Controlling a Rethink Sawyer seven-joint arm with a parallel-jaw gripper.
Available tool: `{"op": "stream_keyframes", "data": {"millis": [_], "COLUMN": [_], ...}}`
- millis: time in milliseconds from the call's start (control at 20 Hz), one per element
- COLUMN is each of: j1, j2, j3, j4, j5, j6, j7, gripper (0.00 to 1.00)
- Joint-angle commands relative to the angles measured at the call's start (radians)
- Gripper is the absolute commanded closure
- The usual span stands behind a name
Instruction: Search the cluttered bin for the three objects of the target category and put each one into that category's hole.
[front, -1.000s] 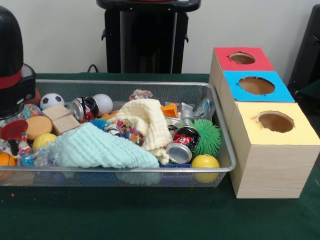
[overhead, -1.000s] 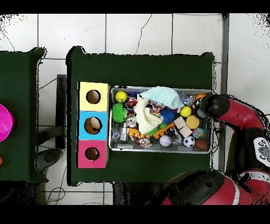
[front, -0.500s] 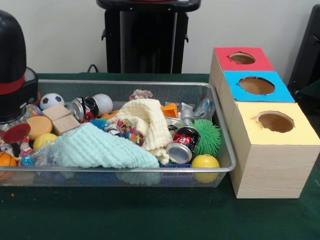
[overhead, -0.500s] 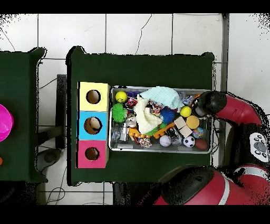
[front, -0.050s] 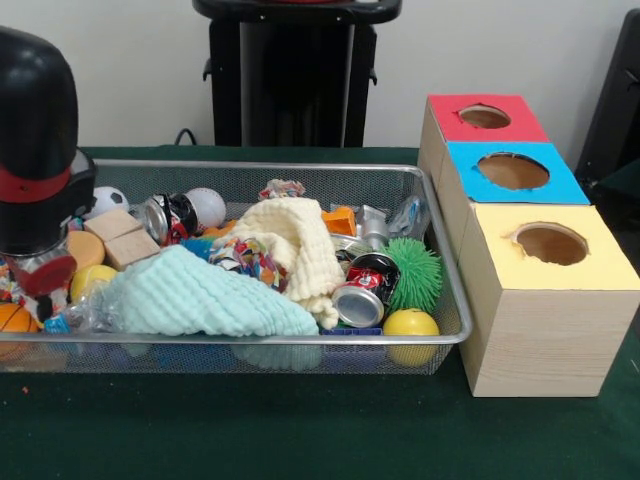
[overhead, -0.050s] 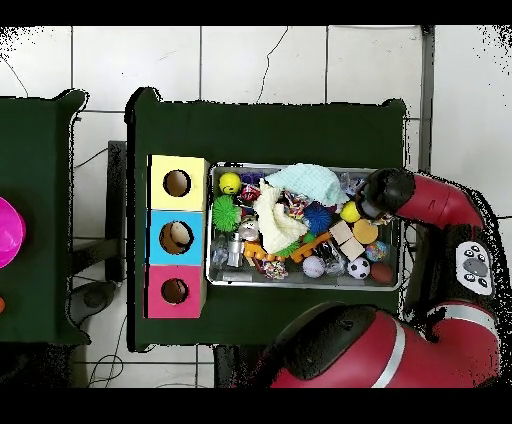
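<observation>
As the arm has swung inward over the last second, I see in the front view its black end effector (front, -0.050s: 35, 240) now hanging over the bin's (front, -0.050s: 455, 300) end farthest from the boxes, above the yellow ball (front, -0.050s: 92, 280) and orange disc (front, -0.050s: 85, 248); I cannot tell whether it is open or closed. I judge a pick there is close. The mint cloth (front, -0.050s: 200, 298) and cream cloth (front, -0.050s: 295, 245) bury much of the clutter. Overhead, the end effector (overhead, -0.050s: 382, 192) sits over the bin (overhead, -0.050s: 404, 262) corner beside a yellow ball (overhead, -0.050s: 351, 211), well apart from the yellow box (overhead, -0.050s: 177, 184), blue box (overhead, -0.050s: 176, 238) and red box (overhead, -0.050s: 174, 291) holes.
</observation>
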Motion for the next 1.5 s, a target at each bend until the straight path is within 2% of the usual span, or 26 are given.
{"op": "stream_keyframes", "data": {"millis": [50, 250, 400, 850, 1500], "j1": [0.105, 0.17, 0.209, 0.238, 0.239], "j2": [0.2, 0.229, 0.247, 0.235, 0.258], "j3": [0.075, 0.006, -0.038, -0.051, -0.086], "j4": [0.026, 0.044, 0.035, 0.058, 0.016], "j5": [0.051, 0.116, 0.172, 0.285, 0.335], "j6": [-0.179, -0.232, -0.219, -0.174, -0.144], "j7": [0.264, 0.464, 0.55, 0.583, 0.542], "gripper": [0.0, 0.0, 0.0, 0.0, 0.0]}}
